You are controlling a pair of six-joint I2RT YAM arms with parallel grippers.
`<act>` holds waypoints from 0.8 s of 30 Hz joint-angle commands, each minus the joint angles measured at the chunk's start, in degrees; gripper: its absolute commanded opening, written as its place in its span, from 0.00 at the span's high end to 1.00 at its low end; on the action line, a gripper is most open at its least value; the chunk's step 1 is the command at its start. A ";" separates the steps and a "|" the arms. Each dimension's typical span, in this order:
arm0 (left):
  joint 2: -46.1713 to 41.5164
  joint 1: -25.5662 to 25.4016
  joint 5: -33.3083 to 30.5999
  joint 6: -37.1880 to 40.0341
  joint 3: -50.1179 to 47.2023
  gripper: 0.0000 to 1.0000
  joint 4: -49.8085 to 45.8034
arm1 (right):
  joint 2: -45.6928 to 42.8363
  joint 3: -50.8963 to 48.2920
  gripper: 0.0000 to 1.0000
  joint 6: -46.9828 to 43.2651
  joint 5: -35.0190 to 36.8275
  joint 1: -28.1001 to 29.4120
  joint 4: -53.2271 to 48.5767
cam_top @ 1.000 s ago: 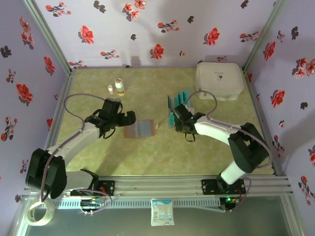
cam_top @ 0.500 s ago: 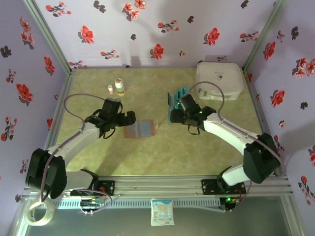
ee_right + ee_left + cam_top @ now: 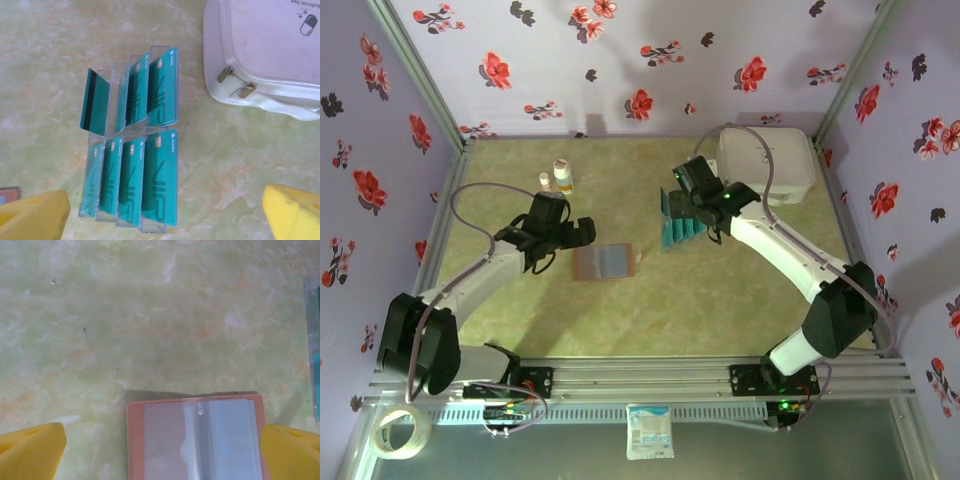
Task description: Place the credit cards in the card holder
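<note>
Right gripper point(image 3: 686, 210), fingers spread wide, hovers over teal credit cards point(image 3: 132, 185) standing in clear rack point(image 3: 116, 75). Left gripper point(image 3: 565, 238), likewise spread, hangs over open card holder point(image 3: 200, 440) nearby. Best approach: descend square, pinch single card's edges.

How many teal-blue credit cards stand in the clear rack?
8 thin teal-blue credit cards: four in the front row of the clear plastic rack, four in its back row. They overlap, so another may be hidden.
</note>
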 commanded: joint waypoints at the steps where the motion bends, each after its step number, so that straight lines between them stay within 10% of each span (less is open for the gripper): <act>1: 1.68 0.95 -0.86 0.94 2.88 0.00 0.15 | 2.52 4.20 0.01 -1.65 0.85 -1.73 -0.88; 7: 3.07 2.83 1.00 0.80 3.89 0.00 0.41 | 9.80 12.29 0.03 -3.46 -15.50 -4.17 -3.87; 16: 5.39 6.74 6.57 0.07 3.86 0.00 3.57 | 26.54 30.40 0.49 -1.09 -21.31 -4.18 -12.82; 24: 7.54 8.29 11.47 -1.49 3.90 0.00 7.30 | 41.09 47.50 0.60 1.47 -17.51 -4.09 -21.80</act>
